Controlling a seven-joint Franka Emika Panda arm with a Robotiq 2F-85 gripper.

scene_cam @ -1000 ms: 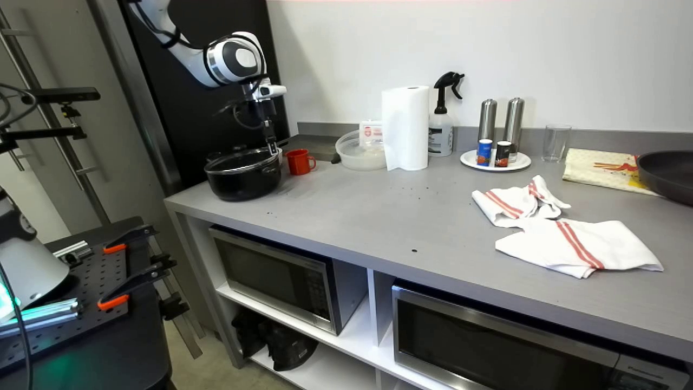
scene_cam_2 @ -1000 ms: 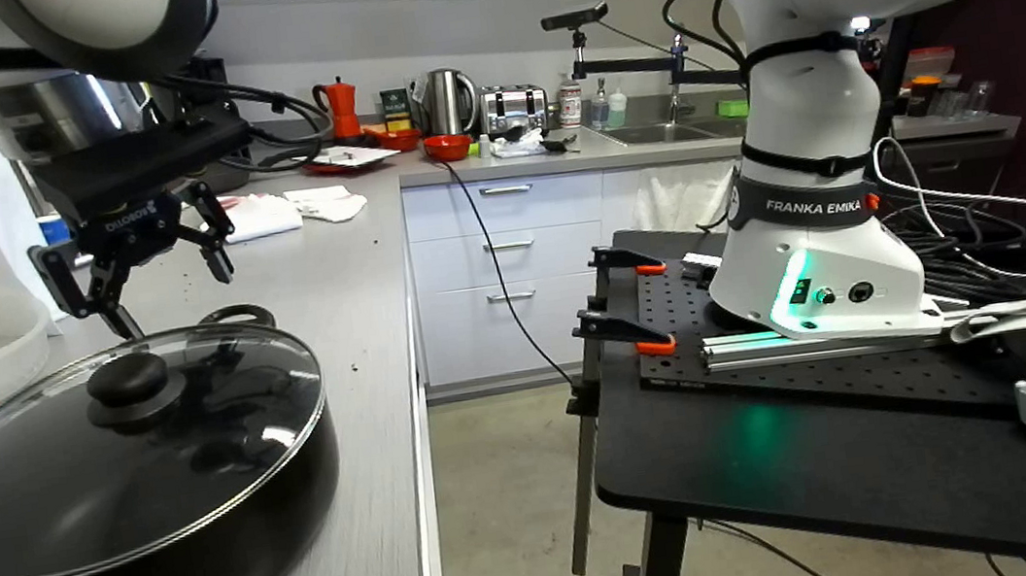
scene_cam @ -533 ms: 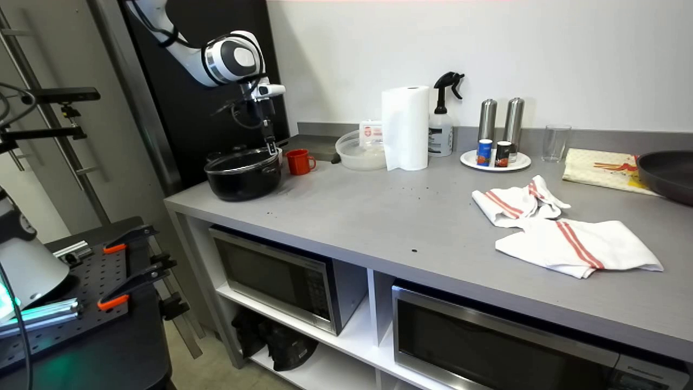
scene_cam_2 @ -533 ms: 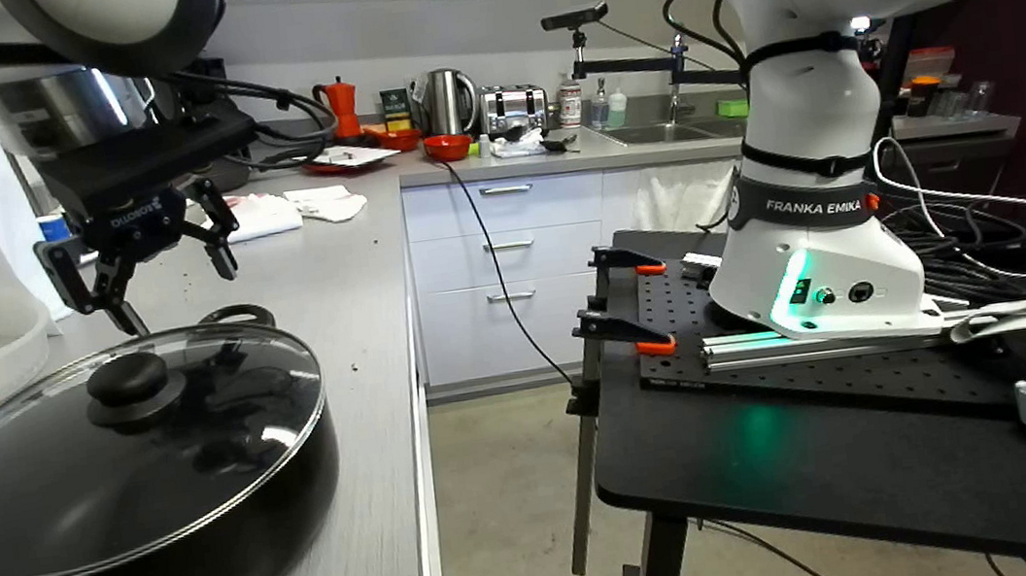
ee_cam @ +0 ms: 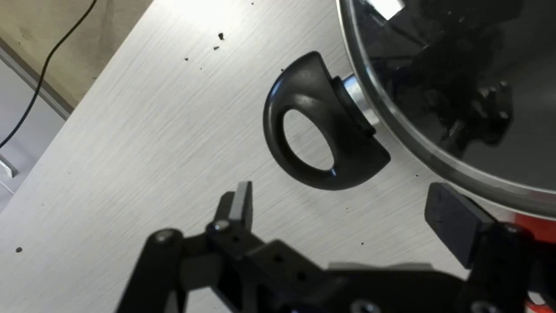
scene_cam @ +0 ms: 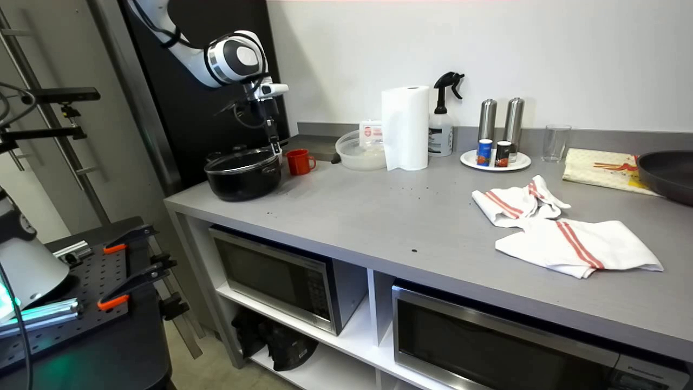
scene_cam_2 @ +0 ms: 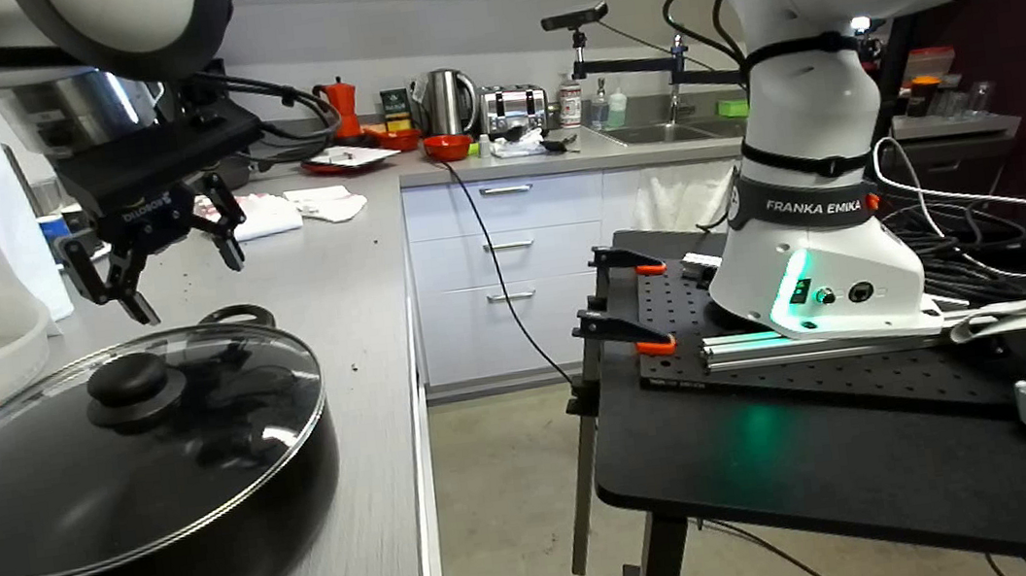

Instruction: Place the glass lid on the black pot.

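Note:
The glass lid [scene_cam_2: 58,491] lies on top of the black pot [scene_cam_2: 252,555], its metal rim following the pot's edge and its dark knob [scene_cam_2: 128,379] upright. Both exterior views show the lid [scene_cam: 241,162] covering the pot [scene_cam: 243,185]. My gripper [scene_cam_2: 190,285] hangs just beyond the pot's far handle, jaws wide apart. In the wrist view the gripper [ee_cam: 341,200] has only bare counter between its fingers, with the pot's side handle [ee_cam: 347,143] ahead of it. One finger [ee_cam: 456,221] appears close to the lid's rim; whether they touch I cannot tell.
A red mug [scene_cam: 299,162] stands right beside the pot, with a clear plastic bowl [scene_cam: 357,161] and paper towel roll [scene_cam: 405,130] beyond. Farther along are a white plate [scene_cam: 470,158] with shakers, striped towels [scene_cam: 612,244] and a dark pan [scene_cam: 671,176]. The counter's front edge [scene_cam: 325,246] runs near the pot.
My open gripper has shifted slightly away from the pot along the counter, a little rightward in both exterior views. Lid and pot have not moved.

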